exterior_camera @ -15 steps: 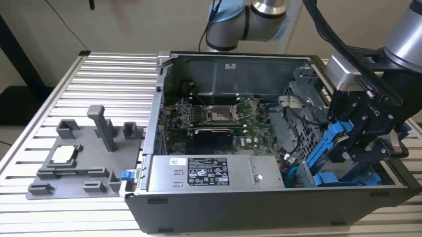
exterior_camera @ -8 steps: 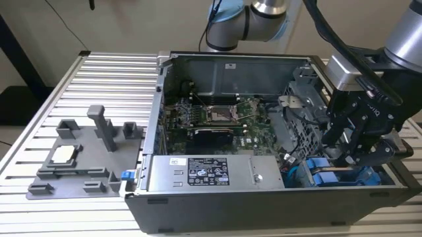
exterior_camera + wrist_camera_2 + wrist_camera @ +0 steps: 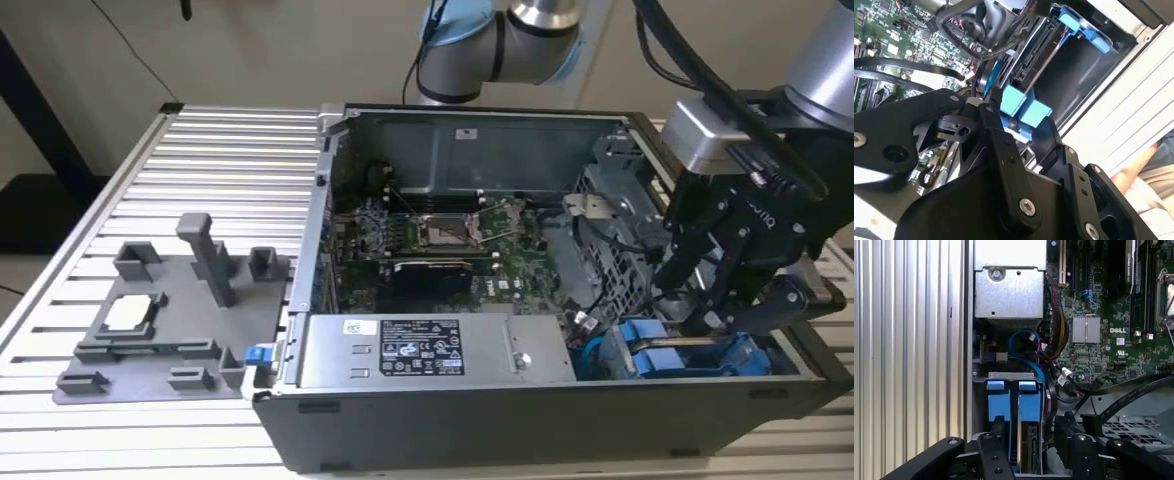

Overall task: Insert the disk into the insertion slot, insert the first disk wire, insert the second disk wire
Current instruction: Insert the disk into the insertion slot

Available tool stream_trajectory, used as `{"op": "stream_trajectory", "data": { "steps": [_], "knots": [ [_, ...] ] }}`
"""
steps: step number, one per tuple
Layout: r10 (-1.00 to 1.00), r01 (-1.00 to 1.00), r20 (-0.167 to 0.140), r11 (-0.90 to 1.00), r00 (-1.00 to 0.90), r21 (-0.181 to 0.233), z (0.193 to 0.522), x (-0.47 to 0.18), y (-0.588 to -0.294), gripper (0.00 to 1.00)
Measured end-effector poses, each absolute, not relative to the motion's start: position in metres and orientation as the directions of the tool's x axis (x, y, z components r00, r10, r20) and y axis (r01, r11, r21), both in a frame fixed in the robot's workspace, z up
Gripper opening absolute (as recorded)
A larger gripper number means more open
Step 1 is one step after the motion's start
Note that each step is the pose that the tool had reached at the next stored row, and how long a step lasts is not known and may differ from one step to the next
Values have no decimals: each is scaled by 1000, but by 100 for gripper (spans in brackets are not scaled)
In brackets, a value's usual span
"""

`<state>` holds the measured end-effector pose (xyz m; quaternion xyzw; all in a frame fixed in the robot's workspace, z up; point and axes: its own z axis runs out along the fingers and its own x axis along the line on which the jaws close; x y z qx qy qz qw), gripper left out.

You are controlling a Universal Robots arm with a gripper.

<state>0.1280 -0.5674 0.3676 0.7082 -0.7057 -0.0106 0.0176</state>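
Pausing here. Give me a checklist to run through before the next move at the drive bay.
1. The disk stands in the slot: ok.
2. The disk pushed fully home: cannot tell.
3. The pincer sits over the disk's blue tabs: ok.
4. Wires plugged into the disk's socket: not ok, it looks bare.
5. The blue wire lies close by the slot: ok.
6. The person is outside the case: ok.

One open computer case [image 3: 534, 425], one silver power-supply box [image 3: 434, 352], two blue tabs [image 3: 995, 402] [image 3: 1027, 402], one grey fixture tray [image 3: 134, 372].
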Motion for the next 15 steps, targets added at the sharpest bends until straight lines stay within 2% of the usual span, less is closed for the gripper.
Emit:
{"op": "stream_trajectory", "data": {
  "steps": [11,15],
  "knots": [
    [-999,-999,34,-2,4,37,382,128,-565,53],
    [-999,-1000,34,-4,3,-18,382,128,-564,53]
  ]
}}
